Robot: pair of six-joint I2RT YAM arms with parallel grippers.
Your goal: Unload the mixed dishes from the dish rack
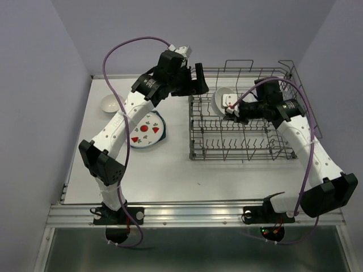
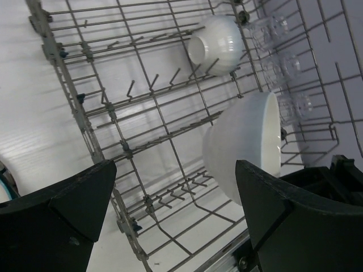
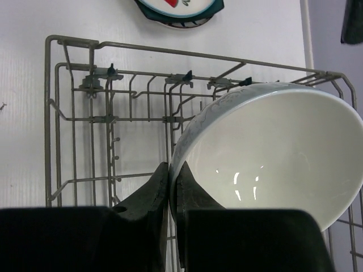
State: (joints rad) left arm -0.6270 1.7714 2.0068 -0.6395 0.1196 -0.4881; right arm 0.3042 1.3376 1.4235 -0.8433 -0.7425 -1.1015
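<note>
The grey wire dish rack (image 1: 244,139) stands right of centre. My right gripper (image 1: 231,109) is shut on the rim of a white bowl (image 1: 221,97) at the rack's left end; in the right wrist view its fingertips (image 3: 173,178) pinch the bowl (image 3: 272,153) wall. My left gripper (image 1: 201,84) hangs open just left of that bowl, and its fingers (image 2: 57,221) are spread with nothing between them. The same bowl (image 2: 244,141) sits beyond them. Another white bowl (image 2: 218,42) and clear glass tumblers (image 2: 283,65) stand in the rack. The strawberry plate (image 1: 146,131) lies on the teal plate (image 1: 163,129).
A small white bowl (image 1: 109,103) sits on the table at the far left. Grey walls close in the table on three sides. The rack's taller wire side (image 1: 255,71) runs along the back. Purple cables loop above both arms.
</note>
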